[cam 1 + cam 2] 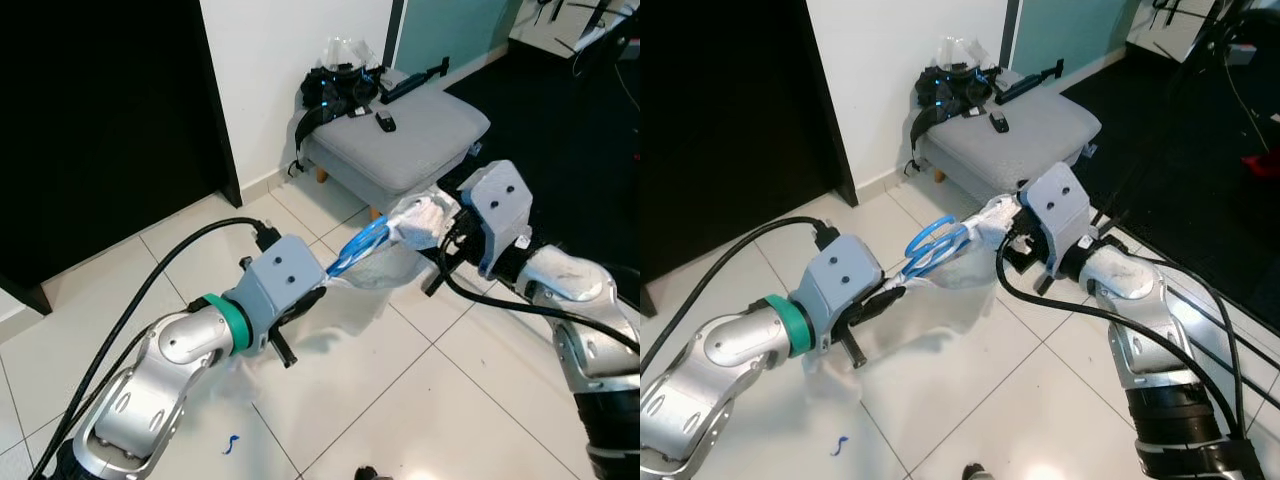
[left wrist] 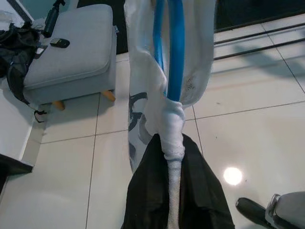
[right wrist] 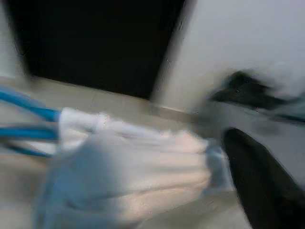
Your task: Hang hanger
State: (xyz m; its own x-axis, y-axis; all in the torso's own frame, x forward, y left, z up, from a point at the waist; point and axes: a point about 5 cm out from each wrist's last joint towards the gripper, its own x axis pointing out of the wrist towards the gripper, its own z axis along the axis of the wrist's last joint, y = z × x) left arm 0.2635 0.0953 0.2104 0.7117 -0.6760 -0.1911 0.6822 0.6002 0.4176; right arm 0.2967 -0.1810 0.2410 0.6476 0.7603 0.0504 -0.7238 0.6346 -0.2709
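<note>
The blue hanger (image 1: 358, 246) with a white garment (image 1: 940, 290) on it is held in the air between both arms, above the tiled floor (image 1: 420, 400). The left gripper (image 2: 171, 191) pinches its cloth-wrapped end. The right gripper (image 1: 440, 235) presses on the bunched cloth at the other end; I cannot tell its fingers.

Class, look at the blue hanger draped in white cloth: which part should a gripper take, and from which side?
Probably the cloth-wrapped end of the hanger, approached end-on along its length: it narrows there to a thin neck, where the left gripper closes both fingers around it.
</note>
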